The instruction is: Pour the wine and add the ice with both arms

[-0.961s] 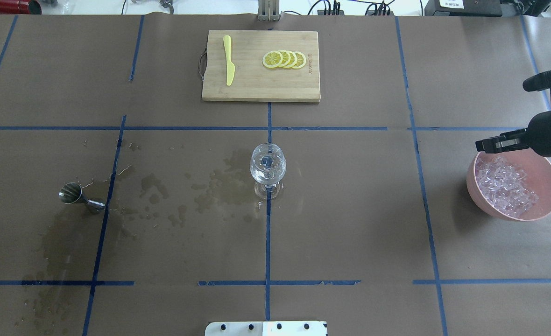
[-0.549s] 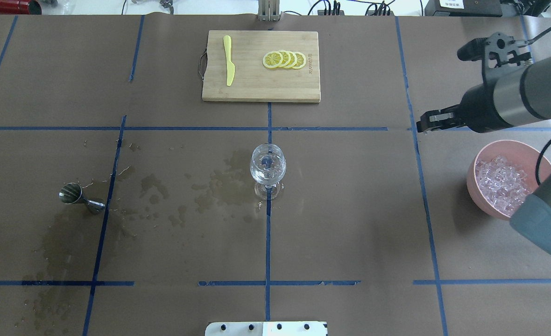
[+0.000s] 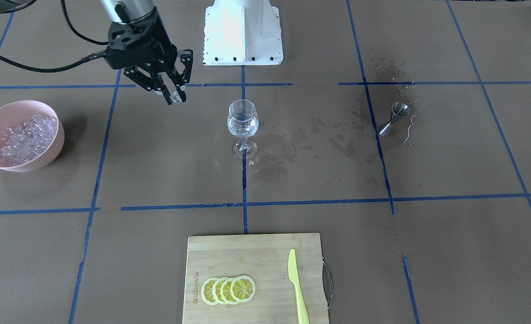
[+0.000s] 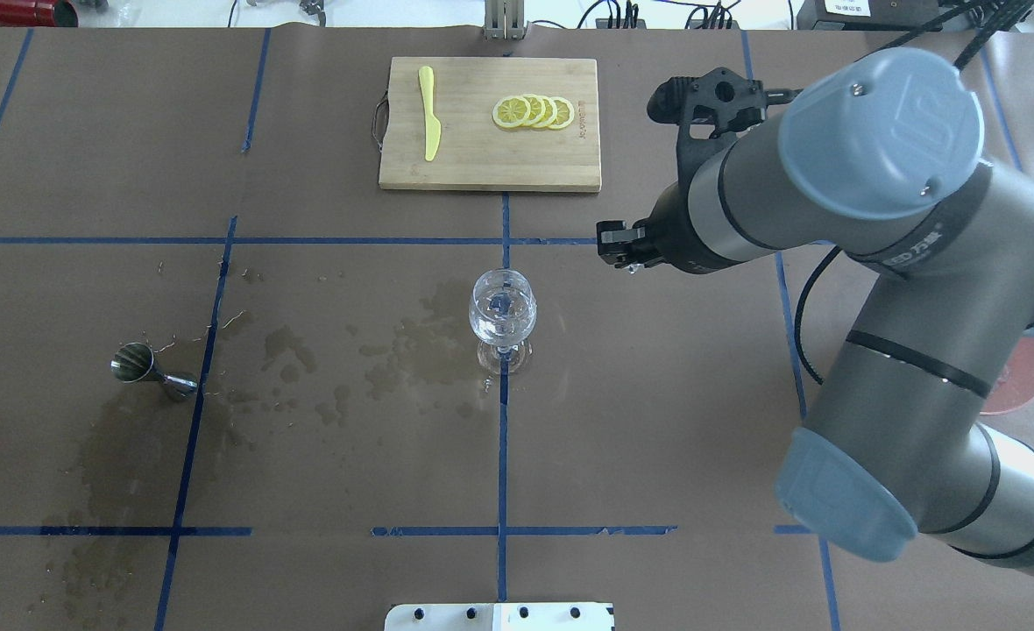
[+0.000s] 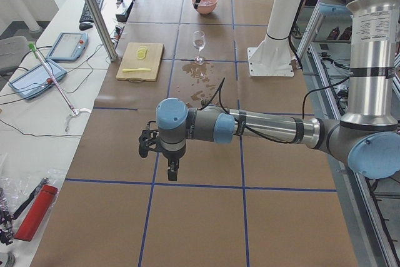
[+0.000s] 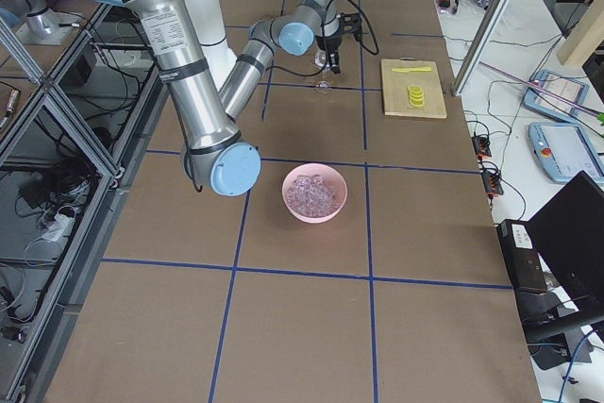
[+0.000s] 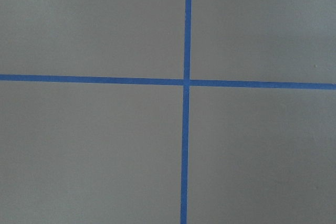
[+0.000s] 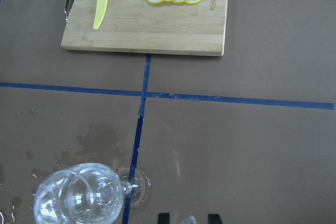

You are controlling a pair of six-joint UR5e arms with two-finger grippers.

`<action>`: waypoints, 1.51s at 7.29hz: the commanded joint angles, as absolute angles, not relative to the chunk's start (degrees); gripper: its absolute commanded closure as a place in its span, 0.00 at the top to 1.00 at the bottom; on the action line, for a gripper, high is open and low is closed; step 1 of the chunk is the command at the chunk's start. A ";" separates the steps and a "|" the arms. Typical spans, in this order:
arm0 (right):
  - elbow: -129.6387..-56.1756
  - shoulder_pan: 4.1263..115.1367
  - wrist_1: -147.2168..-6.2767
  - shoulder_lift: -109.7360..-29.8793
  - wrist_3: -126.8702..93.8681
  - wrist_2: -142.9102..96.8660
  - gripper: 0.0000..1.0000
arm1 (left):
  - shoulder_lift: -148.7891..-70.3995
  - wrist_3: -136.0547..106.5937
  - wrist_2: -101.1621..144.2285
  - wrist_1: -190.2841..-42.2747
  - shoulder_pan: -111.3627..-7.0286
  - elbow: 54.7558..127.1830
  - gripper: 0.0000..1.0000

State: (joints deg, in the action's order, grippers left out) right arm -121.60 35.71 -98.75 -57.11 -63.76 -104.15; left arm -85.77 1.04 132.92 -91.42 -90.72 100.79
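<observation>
Holding ice, right gripper | apart from glass rim | left gripper: cannot tell

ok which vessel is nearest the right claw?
The stemmed wine glass at centre: the right claw, pinching an ice cube, hangs just short of it. The pink bowl and steel jigger sit much farther out.

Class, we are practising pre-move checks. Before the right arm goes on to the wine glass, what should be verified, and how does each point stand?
1. Ice cube pinched in right gripper: ok.
2. Wine glass upright: ok.
3. Right gripper over the glass's mouth: not ok, it hangs off to one side.
4. Straight path from gripper to glass free of objects: ok.
5. Left gripper far from the glass: ok.
</observation>
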 commanded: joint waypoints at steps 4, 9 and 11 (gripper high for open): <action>-109.55 29.98 -103.71 -41.42 -69.70 -97.49 0.00 | -84.11 11.16 132.80 -92.11 -90.88 100.55 1.00; -106.61 27.78 -103.80 -40.25 -70.05 -95.02 0.29 | -84.11 11.16 132.80 -92.11 -90.79 100.63 1.00; -106.61 27.25 -104.06 -40.78 -70.49 -94.75 0.44 | -84.20 11.16 132.80 -92.20 -90.79 100.55 1.00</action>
State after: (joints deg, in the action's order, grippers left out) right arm -106.64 27.54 -103.89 -40.44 -70.31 -94.94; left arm -84.16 11.16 132.80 -92.13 -90.80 100.60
